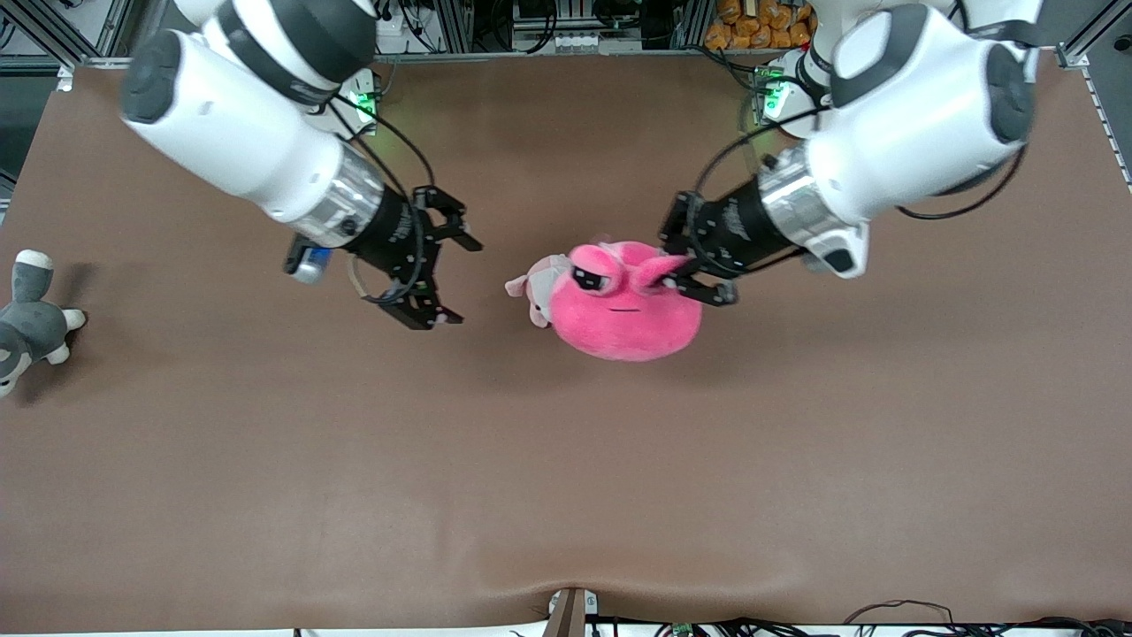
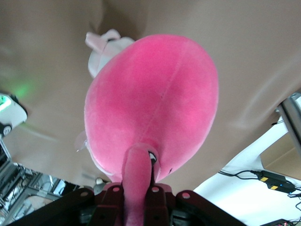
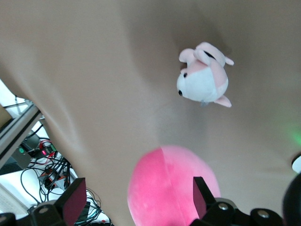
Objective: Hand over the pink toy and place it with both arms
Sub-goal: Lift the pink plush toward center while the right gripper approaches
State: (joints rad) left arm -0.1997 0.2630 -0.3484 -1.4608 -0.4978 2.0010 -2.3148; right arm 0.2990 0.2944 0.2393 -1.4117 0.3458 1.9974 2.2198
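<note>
At the desk (image 1: 265,495) edge by my right arm's end lies a grey-and-white plush animal (image 1: 26,320), well apart from everything else. My right gripper (image 1: 448,280) hangs above the desk's middle with its jaws spread wide and nothing between them, turned toward the pink toy (image 1: 623,310); in the right wrist view the toy's round body (image 3: 169,186) sits between the two pads (image 3: 200,197), not touching either. A small pale pink-and-white puppy plush (image 1: 534,287) lies on the desk just beside the toy. The pink toy is up off the desk at its middle — my left gripper (image 1: 694,276) is clamped on one of its ears. The left wrist view shows that ear pinched between the fingers (image 2: 157,200), the body (image 2: 150,103) hanging clear.
</note>
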